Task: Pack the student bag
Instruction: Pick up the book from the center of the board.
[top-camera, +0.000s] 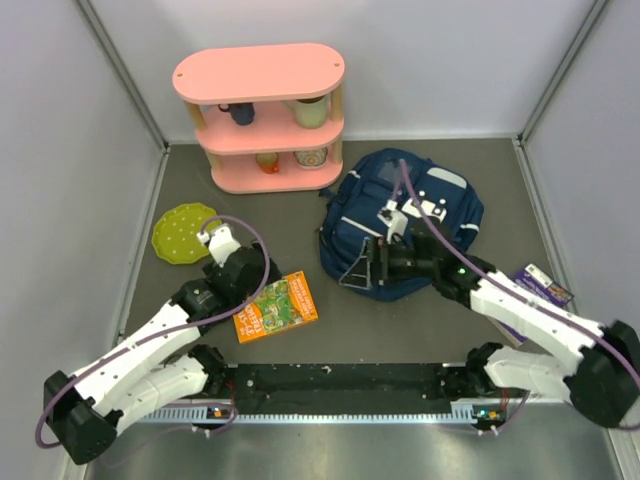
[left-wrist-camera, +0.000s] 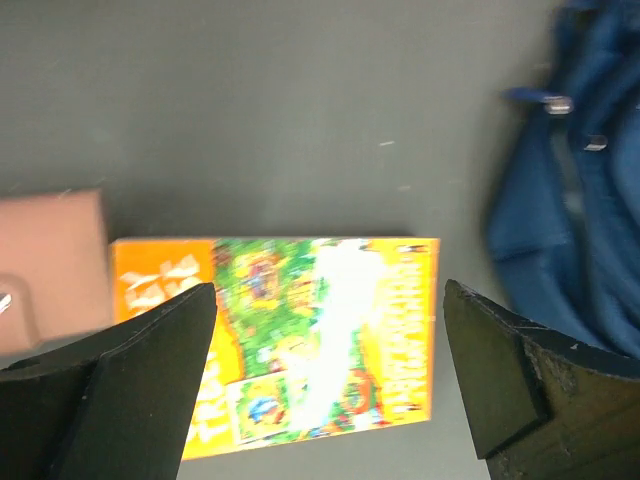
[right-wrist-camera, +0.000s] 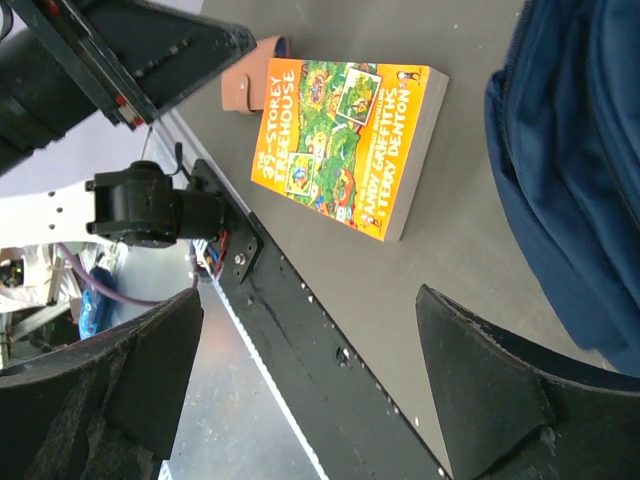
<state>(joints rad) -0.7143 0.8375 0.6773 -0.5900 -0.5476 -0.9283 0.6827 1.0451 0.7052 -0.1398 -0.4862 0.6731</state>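
One bag: the student bag (top-camera: 410, 225) is navy, soft and slumped, with white patches on top. It lies right of centre on the worktop (top-camera: 420, 330).
Left pincer (left-wrist-camera: 328, 300): released, jaws wide above the orange book (left-wrist-camera: 330, 350).
Right pincer (right-wrist-camera: 308, 305): released and empty, at the bag's near-left edge.
Open room: a bare strip of worktop runs between book and bag.
Far edge: the pink shelf (top-camera: 265, 115) stands close to the bag's far-left corner.

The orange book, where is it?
In the top view the orange book lies on the table, left of centre, with the student bag to its right and the green plate farther back, left.
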